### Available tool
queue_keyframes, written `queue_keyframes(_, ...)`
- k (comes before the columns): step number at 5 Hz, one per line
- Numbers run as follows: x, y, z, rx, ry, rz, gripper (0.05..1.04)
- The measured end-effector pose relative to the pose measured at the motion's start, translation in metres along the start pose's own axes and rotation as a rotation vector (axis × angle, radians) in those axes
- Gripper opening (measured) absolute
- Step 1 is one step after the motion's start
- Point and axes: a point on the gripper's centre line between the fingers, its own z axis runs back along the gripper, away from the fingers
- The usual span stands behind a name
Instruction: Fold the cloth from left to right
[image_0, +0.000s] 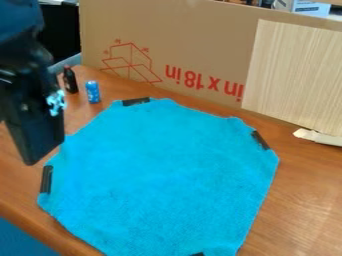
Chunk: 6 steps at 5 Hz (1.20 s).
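Evidently, no fold is made: I find the cloth (160, 175) spread flat on the table (307, 200), from centre to six o'clock. The whole left-to-right fold remains. Gripper (35, 147) at ten o'clock; open or closed, I cannot tell.

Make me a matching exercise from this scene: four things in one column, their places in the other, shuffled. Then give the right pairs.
Things
1. Bright blue fabric cloth
2. Small blue cylindrical can
3. Small dark bottle
4. Pale wood-grain panel

Places
A. Upright, the left one of the two small standing items in the picture
B. At the picture's right, in front of the brown cardboard sheet with red print
C. Spread open on the brown wooden table
D. Upright, the right one of the two small standing items

Right pairs: 1-C, 2-D, 3-A, 4-B
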Motion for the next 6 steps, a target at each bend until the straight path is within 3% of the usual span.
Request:
queue_keyframes(2, 0.035, 0.019, -0.047, 0.027, -0.014, 0.104, 1.001)
queue_keyframes(3, 0.054, 0.038, -0.077, 0.017, -0.037, 0.219, 1.001)
queue_keyframes(5, 0.071, 0.104, -0.131, 0.03, -0.093, 0.485, 1.001)
queue_keyframes(6, 0.073, 0.13, -0.161, 0.067, -0.075, 0.573, 1.001)
